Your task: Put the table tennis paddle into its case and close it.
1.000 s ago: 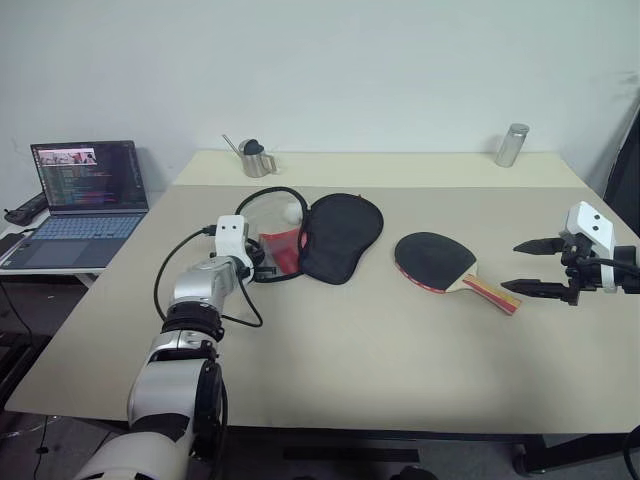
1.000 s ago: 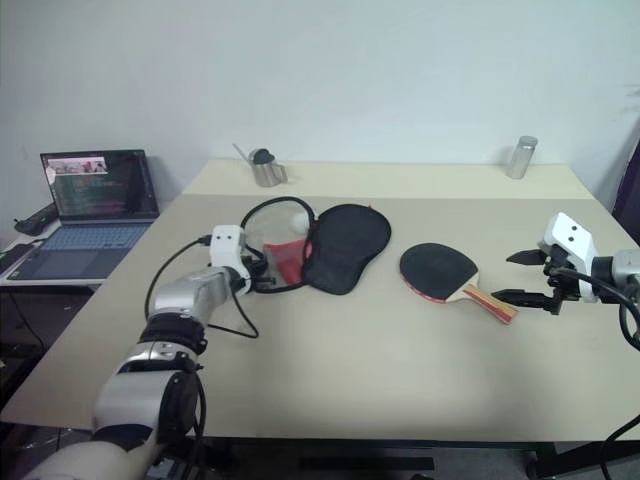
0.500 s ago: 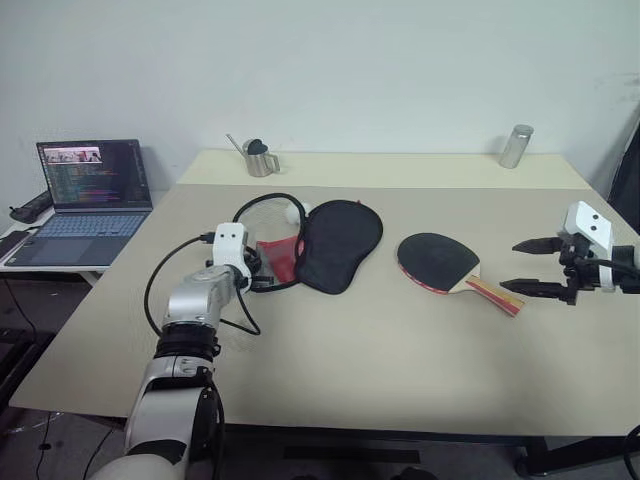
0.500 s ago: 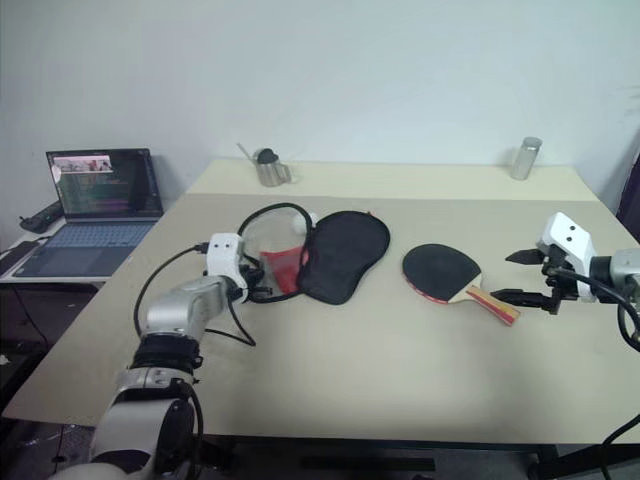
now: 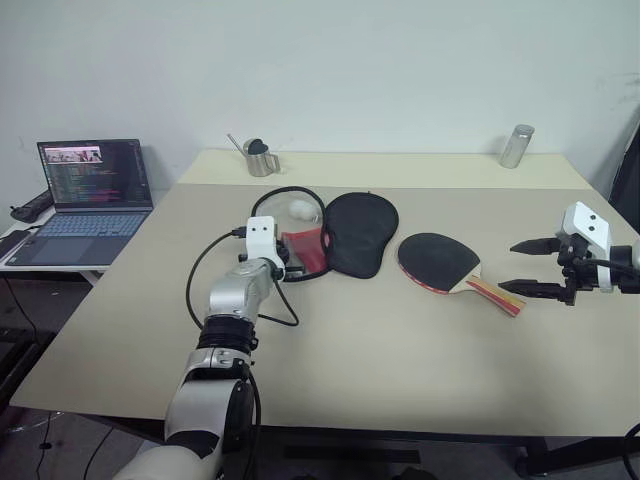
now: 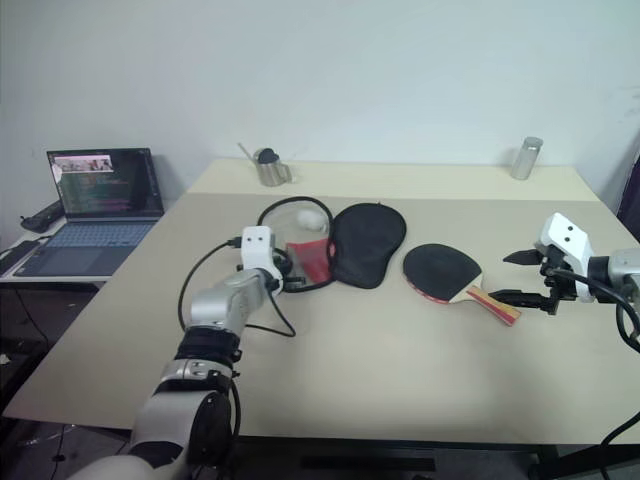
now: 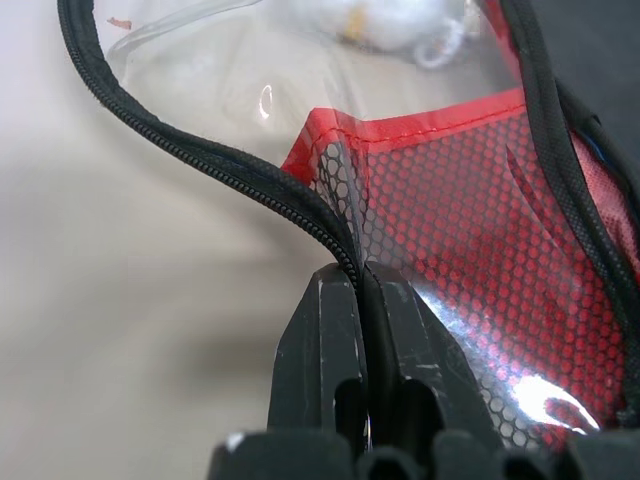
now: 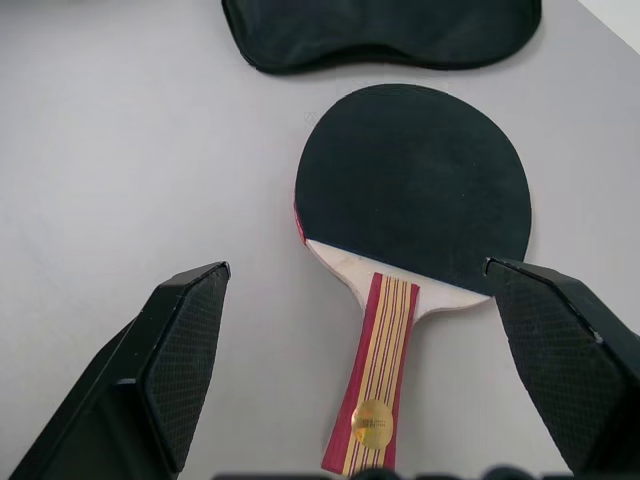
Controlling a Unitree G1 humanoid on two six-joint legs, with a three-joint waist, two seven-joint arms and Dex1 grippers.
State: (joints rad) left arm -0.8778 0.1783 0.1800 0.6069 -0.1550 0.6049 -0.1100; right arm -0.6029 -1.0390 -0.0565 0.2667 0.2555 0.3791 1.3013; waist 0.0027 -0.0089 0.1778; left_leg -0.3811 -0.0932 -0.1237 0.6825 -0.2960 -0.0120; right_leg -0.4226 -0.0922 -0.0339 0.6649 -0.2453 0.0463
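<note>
Left gripper (image 7: 365,290), clamped on the case (image 5: 345,232) zipper rim, has dragged it beside the paddle (image 5: 450,266), making insertion easier.

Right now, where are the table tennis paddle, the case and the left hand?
table tennis paddle (image 8: 415,185), right wrist view, middle of the black rubber face.
case (image 5: 361,232), left eye view, middle of the black fabric half.
left hand (image 7: 365,300), left wrist view, between the fingertips shut on the case's zipper rim.

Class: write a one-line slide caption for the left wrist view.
Left gripper shut on the case's zipper rim.
</note>
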